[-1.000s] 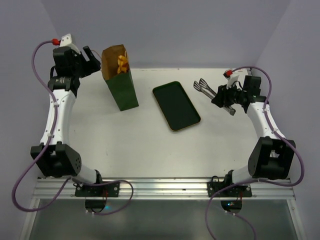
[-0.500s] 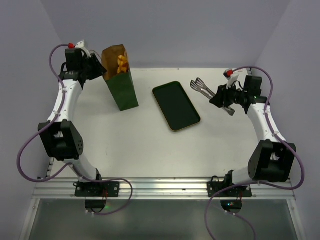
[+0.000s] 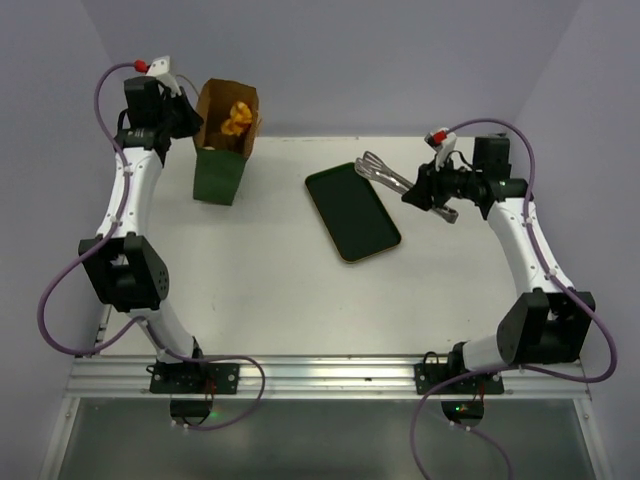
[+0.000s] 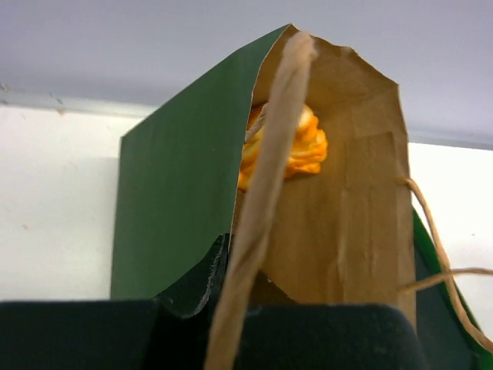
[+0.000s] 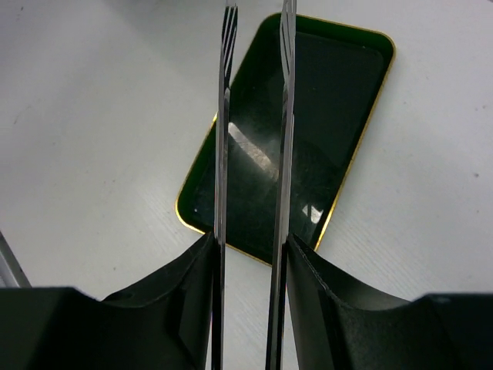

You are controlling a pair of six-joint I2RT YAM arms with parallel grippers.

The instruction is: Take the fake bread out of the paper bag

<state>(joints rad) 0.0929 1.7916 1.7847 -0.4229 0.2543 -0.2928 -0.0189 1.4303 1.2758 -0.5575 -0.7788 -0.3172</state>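
The paper bag (image 3: 222,160), dark green outside and brown inside, stands at the back left of the table, with its mouth tipped toward the camera. Golden-orange fake bread (image 3: 237,117) shows inside it, and in the left wrist view the fake bread (image 4: 299,146) sits high in the bag. My left gripper (image 3: 188,118) is shut on the left wall of the bag (image 4: 177,200) at the rim, beside a tan cord handle (image 4: 266,177). My right gripper (image 3: 438,190) is shut on metal tongs (image 3: 385,175), and their tips hover over the tray's far right corner. In the right wrist view the two tong arms (image 5: 225,116) run forward from my right gripper (image 5: 250,247).
A flat dark green tray (image 3: 352,212) with a tan rim lies on the white table (image 3: 280,280), right of centre. Purple walls close in the back and both sides. The arm bases sit on the metal rail (image 3: 320,372) at the near edge.
My left gripper closed on the bag's rim, and the bag shifted left and tipped open. My right arm carried the tongs left, over the tray's corner.
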